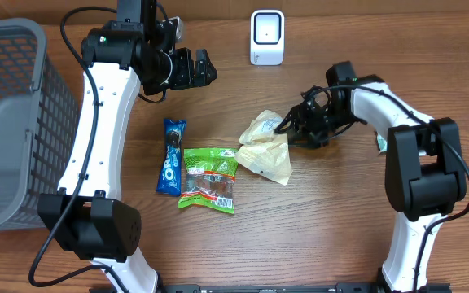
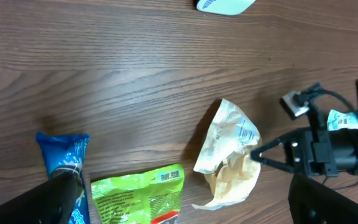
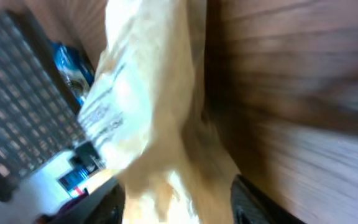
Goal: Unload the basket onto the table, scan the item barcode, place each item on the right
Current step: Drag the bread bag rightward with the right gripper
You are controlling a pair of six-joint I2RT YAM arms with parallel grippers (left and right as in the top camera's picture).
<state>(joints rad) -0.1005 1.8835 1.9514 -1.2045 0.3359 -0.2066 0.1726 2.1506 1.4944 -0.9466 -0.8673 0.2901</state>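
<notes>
A crumpled cream packet [image 1: 267,146] lies on the wooden table right of centre. My right gripper [image 1: 290,129] is low at the packet's right edge. In the blurred right wrist view its two dark fingers stand apart, and the packet [image 3: 148,93] fills much of the gap between them. The white barcode scanner [image 1: 267,37] stands at the back centre, with its lower edge just showing [image 2: 225,5] in the left wrist view. My left gripper [image 1: 198,69] hangs open and empty at the back left, well above the table. Its fingers are away from the packet [image 2: 229,155].
A blue cookie packet [image 1: 170,156] and a green snack bag [image 1: 209,179] lie side by side left of the cream packet. A grey mesh basket [image 1: 6,122] takes up the far left. The right arm's cables and body [image 2: 328,149] sit to the right of the cream packet.
</notes>
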